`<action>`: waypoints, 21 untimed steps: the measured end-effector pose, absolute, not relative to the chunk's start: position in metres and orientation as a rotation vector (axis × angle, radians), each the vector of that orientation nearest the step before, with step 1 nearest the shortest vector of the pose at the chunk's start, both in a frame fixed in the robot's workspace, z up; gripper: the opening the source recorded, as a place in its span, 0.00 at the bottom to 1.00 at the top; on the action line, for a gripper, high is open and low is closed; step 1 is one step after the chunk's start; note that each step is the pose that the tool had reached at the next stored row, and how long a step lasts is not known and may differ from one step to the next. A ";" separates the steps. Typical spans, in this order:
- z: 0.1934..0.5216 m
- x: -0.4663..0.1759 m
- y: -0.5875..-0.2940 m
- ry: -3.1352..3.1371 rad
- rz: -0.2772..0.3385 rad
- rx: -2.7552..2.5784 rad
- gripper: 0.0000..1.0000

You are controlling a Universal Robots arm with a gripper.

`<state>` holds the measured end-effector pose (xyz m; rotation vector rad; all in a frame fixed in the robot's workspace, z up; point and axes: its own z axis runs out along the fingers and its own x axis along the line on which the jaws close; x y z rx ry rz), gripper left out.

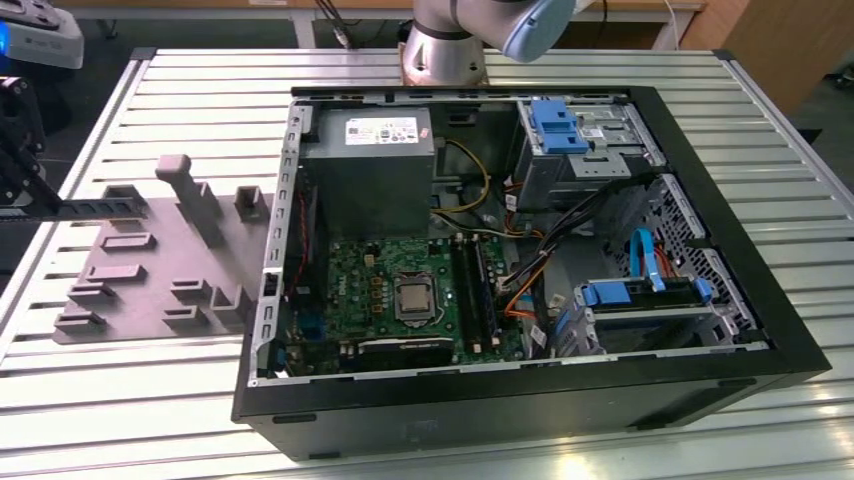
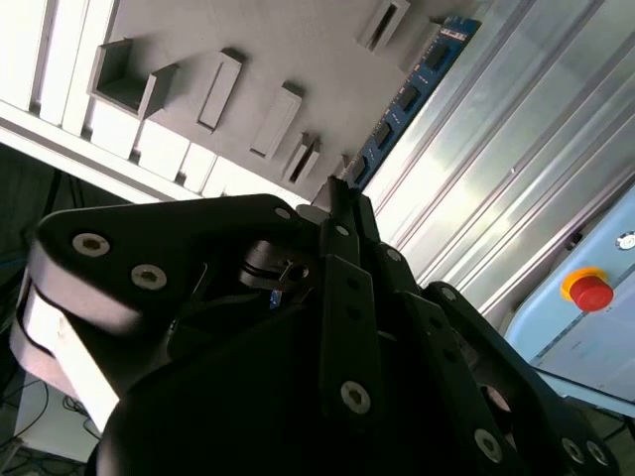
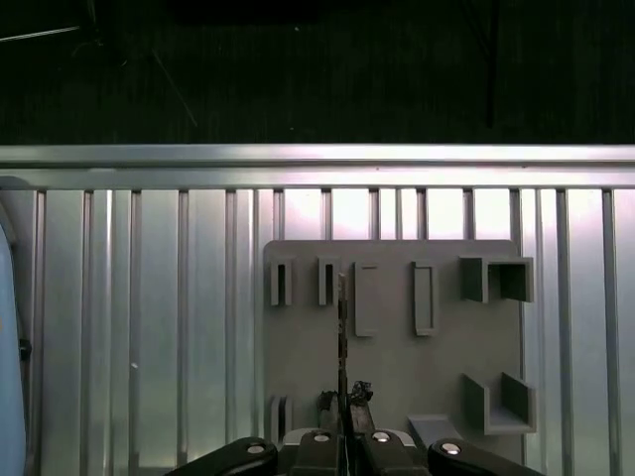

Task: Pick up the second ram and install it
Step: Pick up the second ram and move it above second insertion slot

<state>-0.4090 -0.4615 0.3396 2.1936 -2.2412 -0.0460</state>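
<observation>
At the far left of the exterior view the gripper [image 1: 30,206] is clamped on one end of the second ram [image 1: 94,206]. In the second wrist view the fingertips [image 2: 337,193] pinch the blue-green board. The stick's long axis runs left to right, roughly level, over the left part of the grey tray [image 1: 147,228], and I cannot tell whether it touches a block. The open computer case [image 1: 534,405] lies well to the right, and its black slot rails [image 1: 478,290] run near to far, crosswise to the stick. The arm's base [image 1: 447,45] stands at the far edge of the table [image 1: 187,100], with its link reaching up to the right
</observation>
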 end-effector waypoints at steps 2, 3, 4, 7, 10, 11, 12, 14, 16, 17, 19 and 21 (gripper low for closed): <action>0.342 -0.409 -0.462 -2.241 -0.046 2.194 0.14; 0.343 -0.409 -0.462 -2.241 -0.046 2.194 0.14; 0.344 -0.409 -0.462 -2.241 -0.046 2.194 0.14; 0.348 -0.409 -0.462 -2.241 -0.046 2.194 0.14; 0.352 -0.409 -0.462 -2.241 -0.046 2.194 0.14; 0.353 -0.409 -0.462 -2.241 -0.046 2.194 0.14; 0.354 -0.409 -0.462 -2.241 -0.046 2.194 0.14; 0.357 -0.409 -0.462 -2.241 -0.046 2.194 0.14; 0.359 -0.409 -0.462 -2.241 -0.046 2.194 0.14; 0.360 -0.409 -0.462 -2.241 -0.046 2.194 0.14; 0.362 -0.409 -0.461 -2.242 -0.046 2.194 0.14; 0.361 -0.409 -0.462 -2.242 -0.046 2.194 0.14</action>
